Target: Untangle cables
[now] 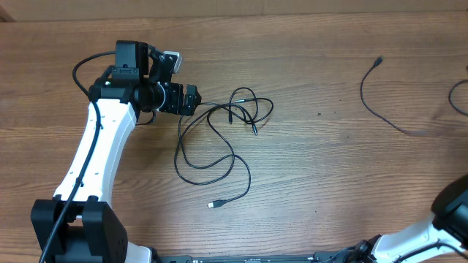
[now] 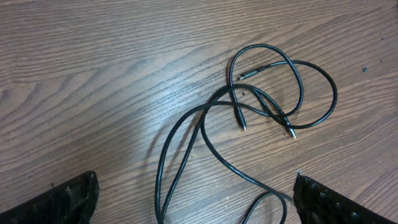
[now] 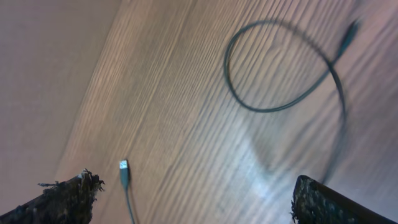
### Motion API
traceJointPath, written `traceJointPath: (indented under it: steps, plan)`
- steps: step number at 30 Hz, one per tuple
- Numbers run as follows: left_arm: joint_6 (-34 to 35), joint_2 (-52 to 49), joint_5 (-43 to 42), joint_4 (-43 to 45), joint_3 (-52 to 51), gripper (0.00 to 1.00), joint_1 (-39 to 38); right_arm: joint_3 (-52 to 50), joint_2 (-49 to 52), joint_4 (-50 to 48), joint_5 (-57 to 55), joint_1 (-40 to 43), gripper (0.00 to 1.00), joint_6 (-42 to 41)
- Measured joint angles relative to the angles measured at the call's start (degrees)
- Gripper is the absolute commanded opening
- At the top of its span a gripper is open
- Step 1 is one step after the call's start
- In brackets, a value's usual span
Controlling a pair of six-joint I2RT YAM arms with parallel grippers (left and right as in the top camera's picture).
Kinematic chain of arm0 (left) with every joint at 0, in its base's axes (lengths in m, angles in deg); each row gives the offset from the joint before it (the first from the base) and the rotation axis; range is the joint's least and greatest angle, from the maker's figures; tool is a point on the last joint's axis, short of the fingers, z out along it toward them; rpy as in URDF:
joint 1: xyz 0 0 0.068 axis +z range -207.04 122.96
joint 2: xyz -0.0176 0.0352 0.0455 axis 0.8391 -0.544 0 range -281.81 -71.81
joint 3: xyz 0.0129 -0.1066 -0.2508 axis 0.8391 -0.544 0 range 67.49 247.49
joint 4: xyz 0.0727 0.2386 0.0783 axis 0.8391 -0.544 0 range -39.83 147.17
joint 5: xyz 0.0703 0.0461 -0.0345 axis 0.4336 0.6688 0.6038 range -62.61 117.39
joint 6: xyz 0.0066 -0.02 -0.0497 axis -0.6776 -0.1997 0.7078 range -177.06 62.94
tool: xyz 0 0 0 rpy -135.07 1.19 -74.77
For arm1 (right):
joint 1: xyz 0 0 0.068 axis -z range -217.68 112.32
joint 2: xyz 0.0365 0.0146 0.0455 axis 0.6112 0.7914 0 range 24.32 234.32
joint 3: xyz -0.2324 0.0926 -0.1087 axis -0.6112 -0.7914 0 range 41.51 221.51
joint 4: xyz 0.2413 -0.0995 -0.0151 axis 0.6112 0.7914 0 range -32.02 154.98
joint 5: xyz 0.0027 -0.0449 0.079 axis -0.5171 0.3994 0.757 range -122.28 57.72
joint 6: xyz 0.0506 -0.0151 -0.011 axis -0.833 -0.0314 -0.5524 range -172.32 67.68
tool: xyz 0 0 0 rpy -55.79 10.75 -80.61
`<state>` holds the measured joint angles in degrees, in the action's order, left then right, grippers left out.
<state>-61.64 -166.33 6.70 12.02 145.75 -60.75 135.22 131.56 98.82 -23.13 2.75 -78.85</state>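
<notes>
The left gripper [image 2: 196, 186] hangs over the table [image 1: 329, 183] with its jaws spread wide and nothing between them. The cables [image 2: 238, 112] lie on the wood just ahead of the jaws. Two strands run back into the gap between the left fingers [image 2: 68, 199], and the small overlapping loops with three thin plug ends sit further out, towards the right-hand finger. From overhead, one long strand trails away from the knot to a flat USB plug [image 1: 215, 205], well clear of the jaws.

To the right, well apart from the knot, a loose cord [image 1: 363, 95] lies alone, so separating seems partly done. The step in hand looks like moving the open right gripper while the left stays still.

The right gripper [image 3: 194, 186] is also spread wide and holds nothing. A looped cord [image 3: 226, 65] lies ahead of its jaws, and a small plug [image 3: 124, 167] rests just beside its left-hand finger.

The next move calls for lowering the left jaws onto a single strand near a free end, not onto a crossing. That strand should then be drawn outward through the loops. Pinching two strands at once would likely drag the whole bundle.
</notes>
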Motion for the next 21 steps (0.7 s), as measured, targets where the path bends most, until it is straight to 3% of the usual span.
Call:
traceJointPath:
  steps: [14, 21]
  plan:
    - [0.0, 0.0, 0.0, 0.0, 0.0, 1.00, 0.0, 0.0, -2.5, 14.9, -3.5, -1.1, 1.00, 17.4]
    - [0.0, 0.0, 0.0, 0.0, 0.0, 1.00, 0.0, -1.1, -2.5, 18.9, -4.0, -2.0, 1.00, 21.2]
